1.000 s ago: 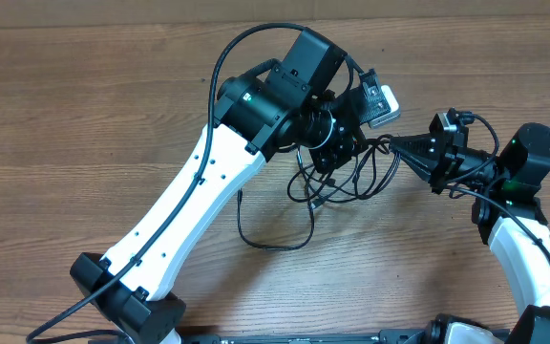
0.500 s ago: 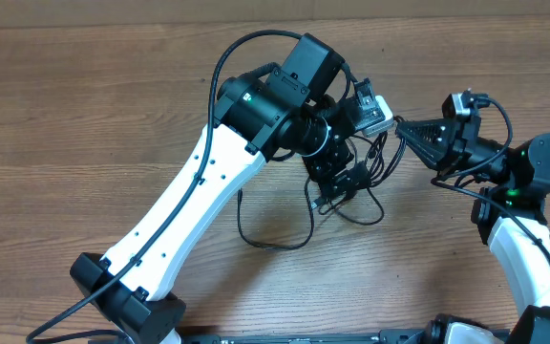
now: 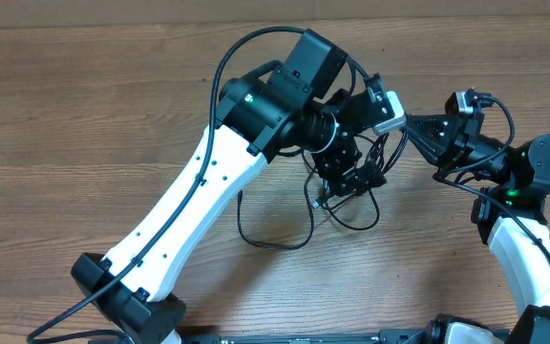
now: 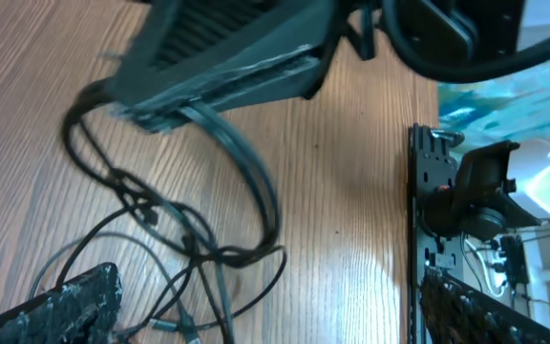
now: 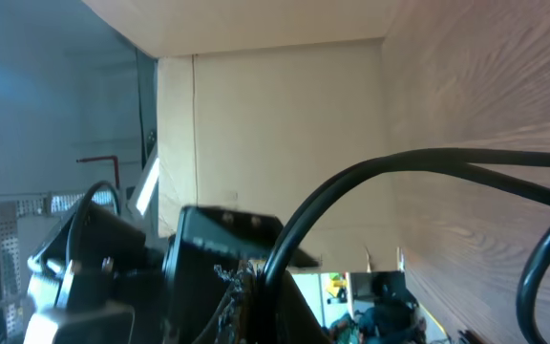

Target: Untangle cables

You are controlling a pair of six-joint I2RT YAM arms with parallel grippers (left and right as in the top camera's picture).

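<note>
black cables [image 4: 189, 244] lie tangled mid-tabletop, nearer the right edge. left hand [image 3: 349, 172] has just sprung wide over them, letting go. right hand [image 3: 412, 124] stays pressed together, seemingly pinching one loop. a regrasp looks needed.

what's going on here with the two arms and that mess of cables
Two robot arms are working on a tangle of thin black cables on a wooden table. The right gripper has its jaws shut on one strand and holds it up from the pile. The left gripper hangs over the tangle with its jaws open, gripping nothing. The cables are not yet untangled.
</note>
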